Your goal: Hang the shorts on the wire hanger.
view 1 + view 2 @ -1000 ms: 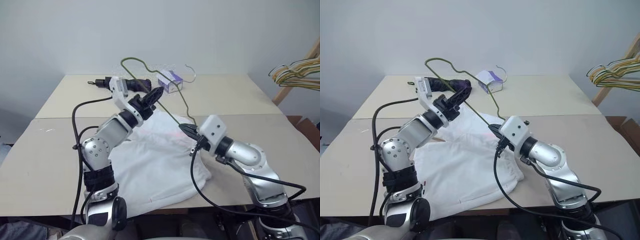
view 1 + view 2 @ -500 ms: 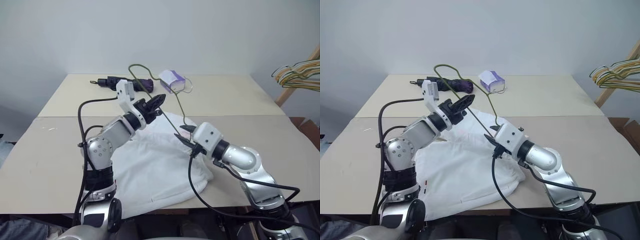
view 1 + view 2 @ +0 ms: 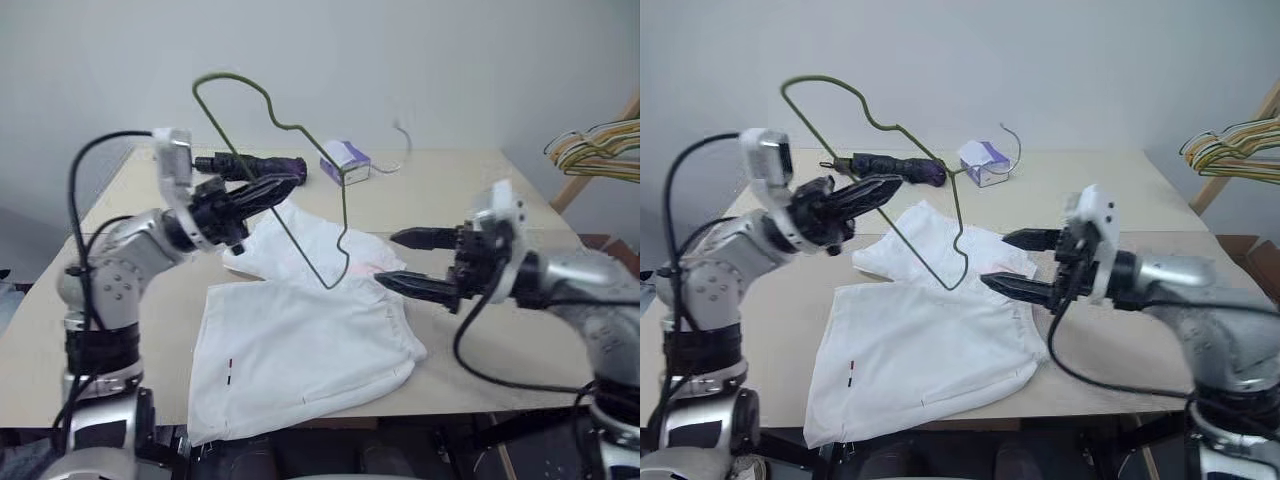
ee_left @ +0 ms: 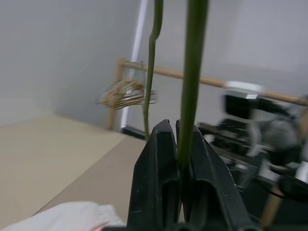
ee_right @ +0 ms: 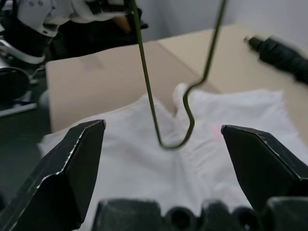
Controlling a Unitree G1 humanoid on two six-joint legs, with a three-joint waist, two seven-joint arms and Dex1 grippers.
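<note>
Bare lab-like room; plain white wall (image 3: 420, 60); beige tables (image 3: 560, 350); wooden rack (image 3: 600, 130).

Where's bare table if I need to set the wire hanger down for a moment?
Bare patches of table: the far right, right of the tissue box, and the near-right corner beyond the shorts. The table's middle is crowded: shorts, with the wire hanger hanging from the shut left end effector and the open right end effector alongside. An umbrella lies at the back.

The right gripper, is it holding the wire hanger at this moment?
No, the right gripper stands wide open beside the wire hanger, apart from it, and only the left gripper clamps the wire.
</note>
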